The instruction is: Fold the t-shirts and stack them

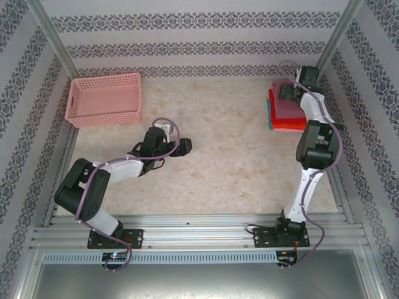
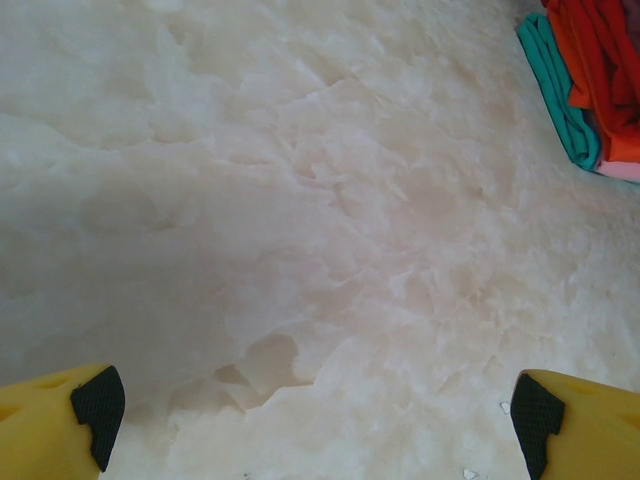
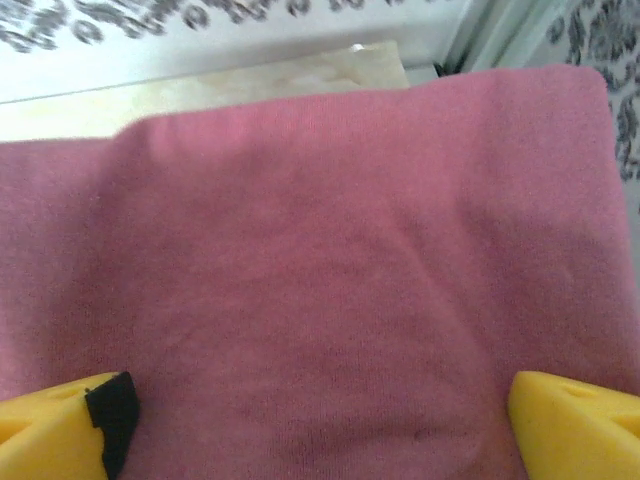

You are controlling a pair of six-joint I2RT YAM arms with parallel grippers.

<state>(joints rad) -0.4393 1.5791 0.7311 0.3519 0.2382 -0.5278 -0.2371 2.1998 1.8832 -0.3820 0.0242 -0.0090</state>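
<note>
T-shirts are stacked at the far right corner of the desk (image 1: 230,156), folded. The maroon-plum shirt (image 3: 320,230) is on top, lying flat, with red (image 1: 293,124) and teal (image 1: 270,116) edges sticking out below it. No print is visible on the top face.

The right hand (image 1: 288,93) hovers directly over the stack. Its fingers (image 3: 60,425) are spread wide with only cloth underneath, gripping nothing.

The left hand (image 1: 182,147) is near desk centre, well apart from the stack. Its fingers (image 2: 60,415) are at full spread over bare marble and hold nothing. Its wrist view catches a corner of the stack at the top right, teal shirt (image 2: 560,95) under orange-red (image 2: 600,60).

A pink basket (image 1: 103,99) sits far left, well apart from the shirts.
</note>
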